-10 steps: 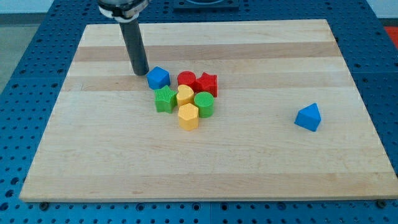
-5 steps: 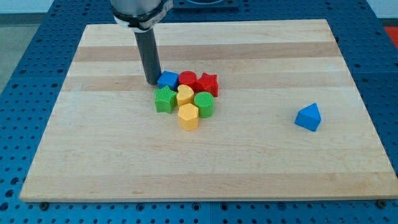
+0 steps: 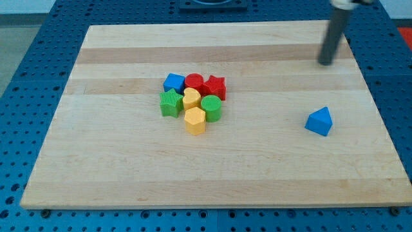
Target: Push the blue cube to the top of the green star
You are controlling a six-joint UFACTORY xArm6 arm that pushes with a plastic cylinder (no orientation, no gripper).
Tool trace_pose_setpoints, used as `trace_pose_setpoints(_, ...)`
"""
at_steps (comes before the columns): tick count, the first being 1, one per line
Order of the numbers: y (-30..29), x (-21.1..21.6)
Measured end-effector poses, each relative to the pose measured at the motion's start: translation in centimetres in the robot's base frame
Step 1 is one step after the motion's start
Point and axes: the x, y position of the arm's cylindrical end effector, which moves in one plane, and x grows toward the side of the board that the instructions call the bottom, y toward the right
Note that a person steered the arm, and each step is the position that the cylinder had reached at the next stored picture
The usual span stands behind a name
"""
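No writing or label can be read anywhere. The pale wooden counter [image 3: 96, 167], with lengthwise grain bands, lies on a blue perforated base [image 3: 19, 96]. Toward the view's bottom of the cluster sits a yellow hexagonal block [image 3: 195, 120], with a ridged green star [image 3: 170, 102], a yellow heart-like block [image 3: 191, 98] and a green cylinder [image 3: 211, 108] just above it, all packed close. Well apart at the view's right stands a blue triangular block [image 3: 319, 121]. Farther back, the blue cube [image 3: 174, 82] sits right above the green star, beside a red cylinder [image 3: 194, 82] and red star [image 3: 214, 86]. There are no fingers; my tip [image 3: 326, 62] is blurred, far at the view's upper right, clear of every block.
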Motion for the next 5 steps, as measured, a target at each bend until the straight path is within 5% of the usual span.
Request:
trace_pose_setpoints(1,2.2,5.9)
trace_pose_setpoints(3,1.0,10.0)
trace_pose_setpoints(5,-10.3,15.0)
